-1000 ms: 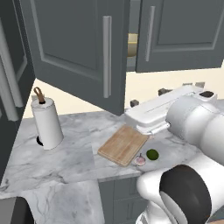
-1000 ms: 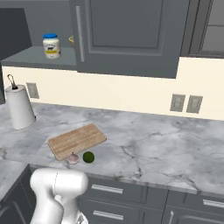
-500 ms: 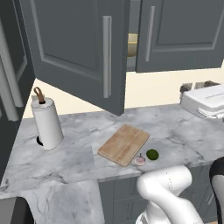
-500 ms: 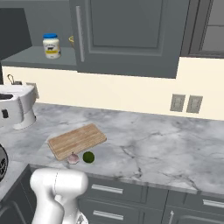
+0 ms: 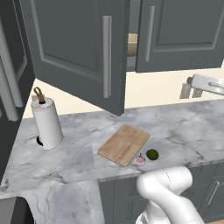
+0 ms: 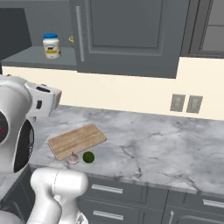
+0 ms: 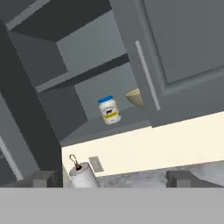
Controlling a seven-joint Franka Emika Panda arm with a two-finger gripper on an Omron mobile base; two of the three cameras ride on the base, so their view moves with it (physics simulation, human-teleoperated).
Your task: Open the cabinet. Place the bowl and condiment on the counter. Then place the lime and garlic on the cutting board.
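Observation:
The cabinet's left door (image 5: 83, 52) stands swung open and its right door (image 6: 131, 35) is shut. On the lower shelf the condiment (image 7: 109, 110), a white jar with a blue lid (image 6: 51, 45), stands beside the tan bowl (image 7: 135, 98), which is half hidden behind the shut door's edge (image 5: 132, 45). The cutting board (image 5: 124, 144) lies bare on the marble counter (image 6: 153, 148). The garlic (image 5: 140, 160) and the lime (image 5: 152, 154) sit just off its near corner. My gripper (image 7: 113, 179) is open and holds nothing, above the lower shelf's level and short of it, looking slightly down at the jar.
A paper towel roll (image 5: 47, 124) stands on the counter's left end. The tall dark unit (image 5: 8, 65) with pale handles rises at far left. Two wall outlets (image 6: 186, 103) sit on the cream backsplash. My white arm (image 6: 17, 127) bulks over the counter's left side.
My arm has swung out from over the cutting board towards the side. The hand now looks forward and slightly down into the open cabinet. Lime, garlic, jar and bowl have not moved.

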